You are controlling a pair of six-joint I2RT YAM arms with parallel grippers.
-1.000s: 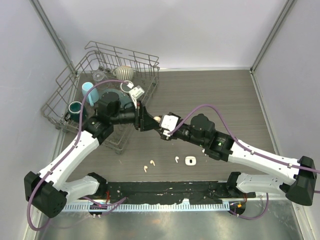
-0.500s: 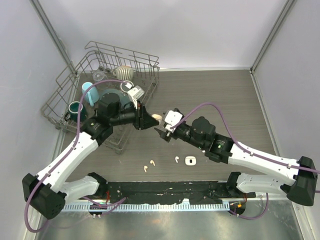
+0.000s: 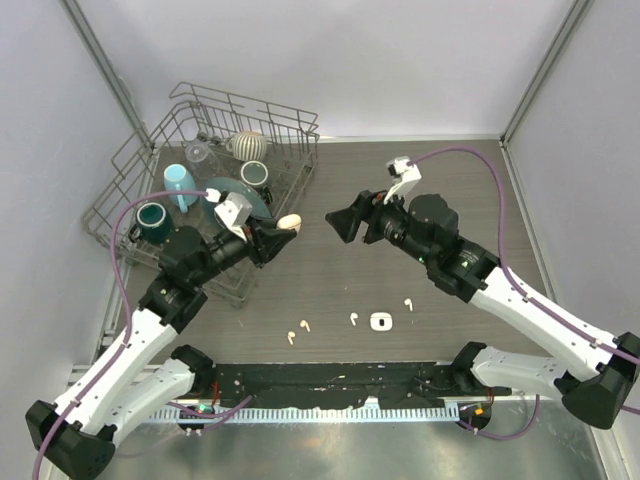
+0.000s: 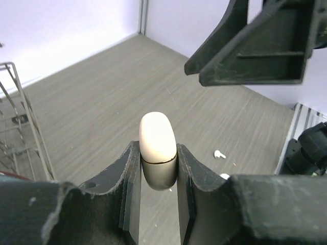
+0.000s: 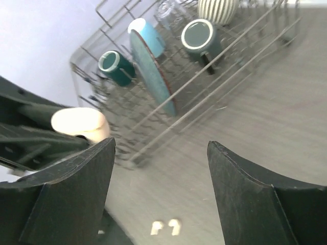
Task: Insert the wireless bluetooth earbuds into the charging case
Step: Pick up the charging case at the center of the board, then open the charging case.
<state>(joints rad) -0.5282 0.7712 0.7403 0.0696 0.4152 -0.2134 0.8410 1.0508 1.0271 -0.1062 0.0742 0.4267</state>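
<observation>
The charging case [image 3: 290,222] is a cream oval capsule with a seam round its middle. My left gripper [image 3: 277,233] is shut on it and holds it above the table, near the dish rack. In the left wrist view the case [image 4: 158,138] stands up between the fingers [image 4: 130,168], its lid shut. My right gripper [image 3: 343,226] is open and empty, facing the case from a short way to the right. Several tiny white earbuds lie near the front: a pair [image 3: 297,331], one [image 3: 353,319] and one [image 3: 408,302]. The right wrist view shows the case [image 5: 79,124] and the pair [image 5: 164,227].
A wire dish rack [image 3: 130,190] at the back left holds mugs, a blue plate and a glass. A small white square piece [image 3: 380,321] lies beside the middle earbud. The arms' black base rail [image 3: 330,380] runs along the near edge.
The two grippers were together at the case in mid-table. The right one has drawn back to the right and stands open. The left one has pulled back left with the case.
</observation>
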